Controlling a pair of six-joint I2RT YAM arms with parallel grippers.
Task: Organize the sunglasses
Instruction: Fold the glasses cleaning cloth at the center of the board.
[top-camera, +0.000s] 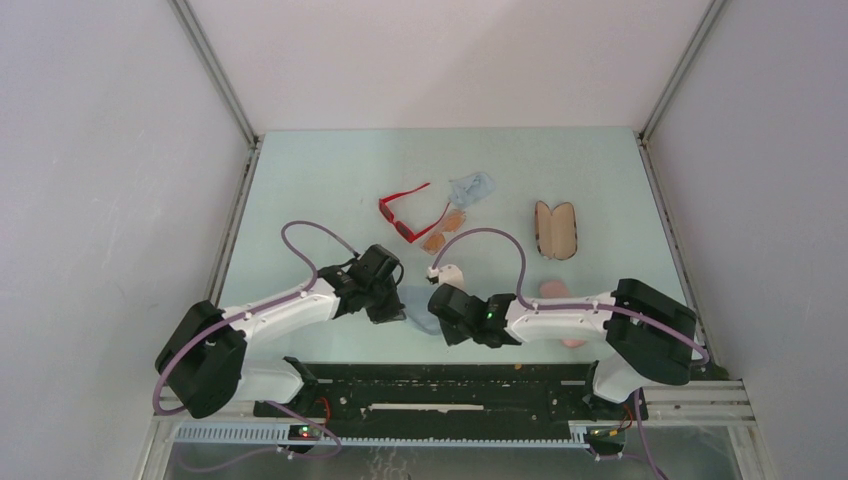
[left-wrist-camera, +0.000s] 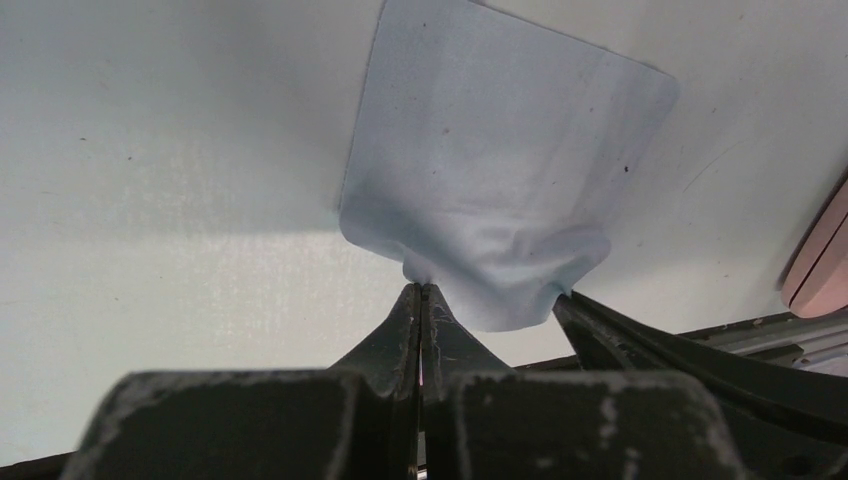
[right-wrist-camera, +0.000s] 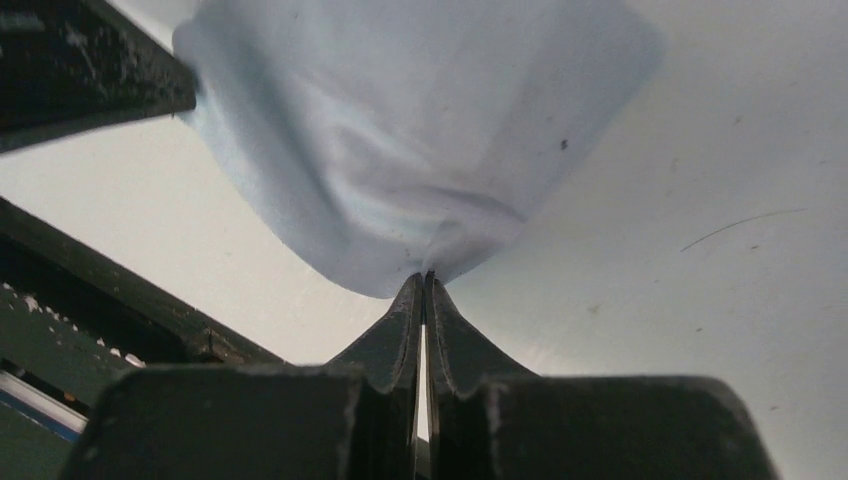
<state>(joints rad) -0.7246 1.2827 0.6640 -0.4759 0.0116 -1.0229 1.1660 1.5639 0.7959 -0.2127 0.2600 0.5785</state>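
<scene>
The red-framed sunglasses (top-camera: 404, 212) lie mid-table, and the slim pair with orange lenses (top-camera: 445, 231) lies just right of them. My left gripper (top-camera: 400, 309) is shut on one near corner of a pale blue cloth (top-camera: 420, 309), which also shows in the left wrist view (left-wrist-camera: 500, 190). My right gripper (top-camera: 436, 312) is shut on the other near corner, as the right wrist view (right-wrist-camera: 400, 130) shows. The cloth lies mostly on the table, its near edge slack between the two grippers, near the table's front. Both pairs of sunglasses are out of the wrist views.
A second pale blue cloth (top-camera: 471, 187), crumpled, lies behind the sunglasses. An open plaid case (top-camera: 556, 230) lies at the right. A pink case (top-camera: 556, 291) is partly hidden by the right arm.
</scene>
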